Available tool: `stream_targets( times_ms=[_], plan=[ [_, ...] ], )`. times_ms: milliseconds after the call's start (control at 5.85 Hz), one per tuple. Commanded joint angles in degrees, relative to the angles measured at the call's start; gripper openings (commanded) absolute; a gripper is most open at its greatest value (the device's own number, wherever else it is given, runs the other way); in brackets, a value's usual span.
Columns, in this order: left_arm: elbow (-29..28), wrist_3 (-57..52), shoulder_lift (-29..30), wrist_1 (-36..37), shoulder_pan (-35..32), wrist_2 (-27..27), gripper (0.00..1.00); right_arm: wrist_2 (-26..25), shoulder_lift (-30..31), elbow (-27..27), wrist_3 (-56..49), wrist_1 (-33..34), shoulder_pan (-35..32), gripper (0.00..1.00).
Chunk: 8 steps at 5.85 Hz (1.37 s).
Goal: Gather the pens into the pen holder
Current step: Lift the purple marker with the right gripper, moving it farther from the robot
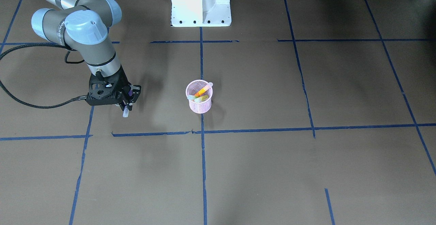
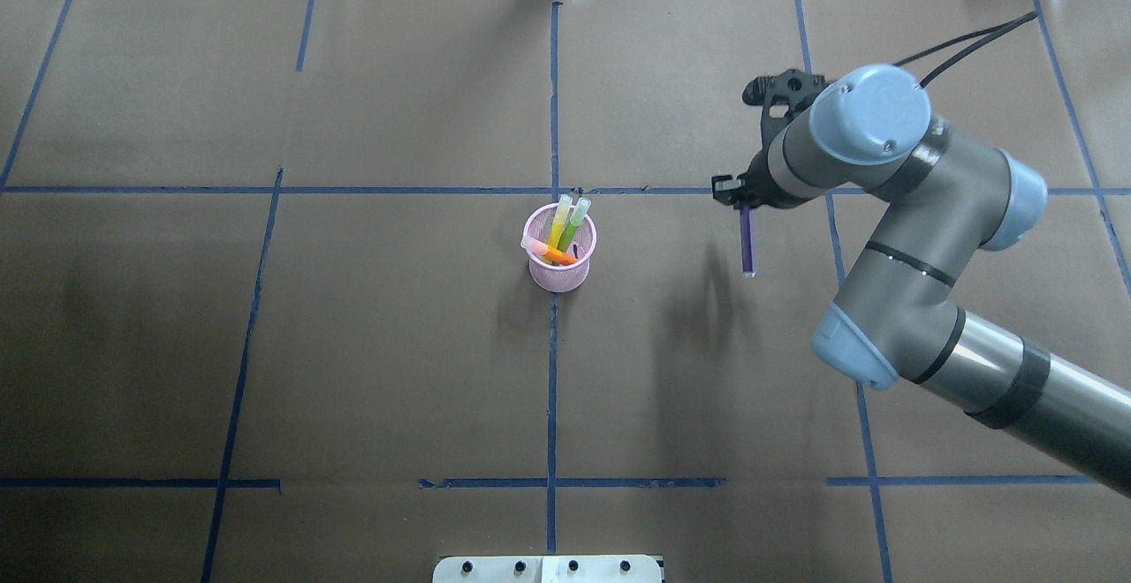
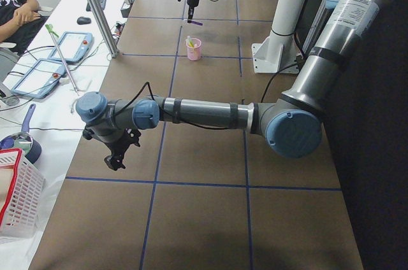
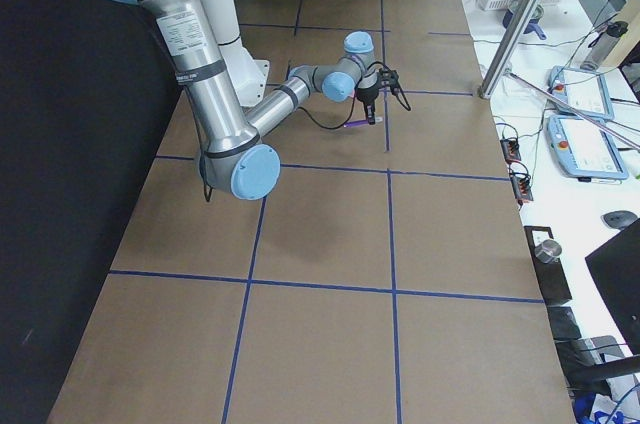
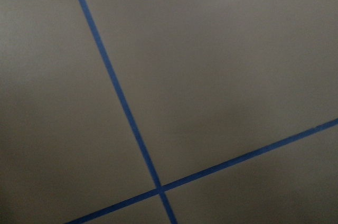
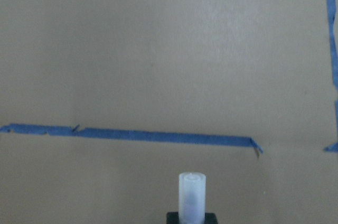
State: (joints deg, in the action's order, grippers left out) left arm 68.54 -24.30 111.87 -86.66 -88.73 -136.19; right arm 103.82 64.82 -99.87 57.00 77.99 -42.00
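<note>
Over the brown table (image 2: 353,344), my right gripper (image 2: 745,205) clamps the purple pen (image 2: 748,244) aloft, well apart from the pen holder (image 2: 558,277), for transfer.

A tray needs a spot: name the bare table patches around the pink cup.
Free: brown paper-covered table left of the small pink wire-mesh pen holder, and between it and the robot's white base. Crowded: its right, where the right gripper holds the slim purple pen.

Right arm (image 2: 919,238): grey tube links, pale-blue round joint caps (image 2: 870,110). Behind the black claw (image 1: 126,106) a black braided cable (image 1: 44,108) trails — farther back, a silver tube (image 2: 1074,420) banded black.
</note>
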Motion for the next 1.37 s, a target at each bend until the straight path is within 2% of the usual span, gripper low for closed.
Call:
stream_targets(
  times_ms=[0, 342, 513, 684, 855, 1026, 1197],
  plan=[
    [-0.51, -1.19, -7.69, -6.3, -0.22, 0.22, 1.0, -4.67, -1.09, -7.75, -5.84, 0.41, -4.29, 0.0],
    [-0.51, -1.1, -9.74, -6.5, -0.22, 2.31, 1.0, -4.85, -4.15, -13.57, -4.98, 1.81, -6.42, 0.0],
    [1.23, -0.92, -11.74, -6.5, -0.3, 2.33, 1.0, -8.16, -8.87, -14.38, -2.45, 8.08, -5.29, 0.0],
    [8.47, 3.52, -16.89, -6.67, -0.22, 2.33, 1.0, -10.54, -11.18, -14.04, -1.12, 10.06, -3.19, 0.0],
    [13.24, 4.95, -21.04, -6.76, -0.13, 2.41, 1.0, -14.14, -11.9, -13.51, 0.12, 10.08, -0.39, 0.0],
    [14.77, 4.97, -22.82, -6.76, -0.21, 2.68, 1.0, -16.96, -14.87, -11.24, 2.39, 10.08, 1.9, 0.0],
    [15.39, 5.05, -23.18, -6.76, -0.22, 2.77, 1.0, -23.34, -18.12, -7.57, 2.85, 9.82, 5.49, 0.0]
  ],
)
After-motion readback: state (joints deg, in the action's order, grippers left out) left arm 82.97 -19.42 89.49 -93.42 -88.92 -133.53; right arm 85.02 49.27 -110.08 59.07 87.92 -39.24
